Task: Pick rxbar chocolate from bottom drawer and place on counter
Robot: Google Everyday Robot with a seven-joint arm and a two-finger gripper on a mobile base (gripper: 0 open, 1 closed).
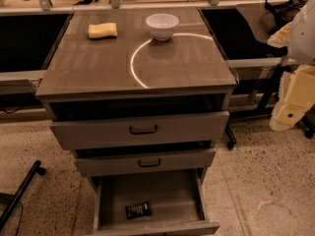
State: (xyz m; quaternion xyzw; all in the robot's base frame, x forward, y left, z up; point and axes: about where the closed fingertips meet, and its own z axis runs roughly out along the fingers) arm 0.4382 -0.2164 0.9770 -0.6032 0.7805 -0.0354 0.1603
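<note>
The rxbar chocolate (pixel 137 210) is a small flat black wrapper with pale lettering. It lies on the floor of the bottom drawer (pixel 103 200), near the front and a little left of centre. The bottom drawer is pulled wide open. The counter (pixel 98 68) is the glossy grey-brown cabinet top with a thin white arc. My gripper (pixel 288 113) hangs at the right edge of the view, pale cream, beside the cabinet above the height of the counter. It is far from the bar and holds nothing that I can see.
A yellow sponge (pixel 103 30) and a white bowl (pixel 162 25) sit at the back of the counter. The two upper drawers (pixel 142 130) with black handles stand slightly open. A black chair leg (pixel 19 193) lies on the floor at left.
</note>
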